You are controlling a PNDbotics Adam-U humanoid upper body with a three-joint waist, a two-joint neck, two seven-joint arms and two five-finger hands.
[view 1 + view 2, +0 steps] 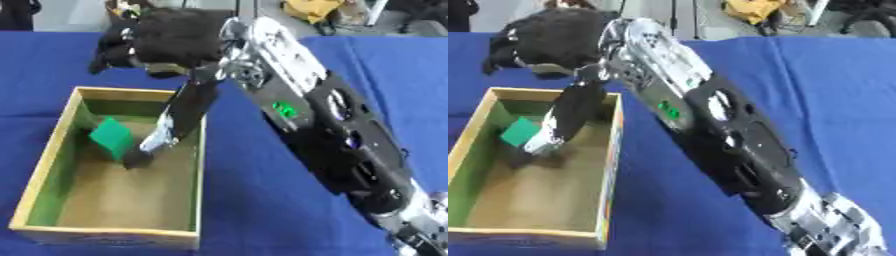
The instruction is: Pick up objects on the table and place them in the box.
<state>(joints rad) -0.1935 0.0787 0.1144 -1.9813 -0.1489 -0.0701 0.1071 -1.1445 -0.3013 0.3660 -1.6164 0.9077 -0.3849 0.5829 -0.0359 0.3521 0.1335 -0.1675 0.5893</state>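
Left eye view
Box: the box (45,150) stands on the blue table (262,210), open at the top, with wooden walls and a green inner side.
Block: a green block (111,136) is inside the box, in its far left part — I judge it is already delivered or at the moment of release.
Right hand: the right hand (171,40) is above the far rim of the box, and one long finger (179,120) reaches down into the box, its tip just beside the block.
Fingers: I cannot tell if they grip the block or are apart from it.
Left to do: no other object shows on the cloth, so little seems to remain.

Right eye view
Arm: the right arm (719,130) crosses the table from the lower right corner and covers much of it — objects behind it would be hidden.
Block: here it is partly behind the finger.
Cut off: the left wall of the box leaves the view.
Left hand: it shows in neither view.
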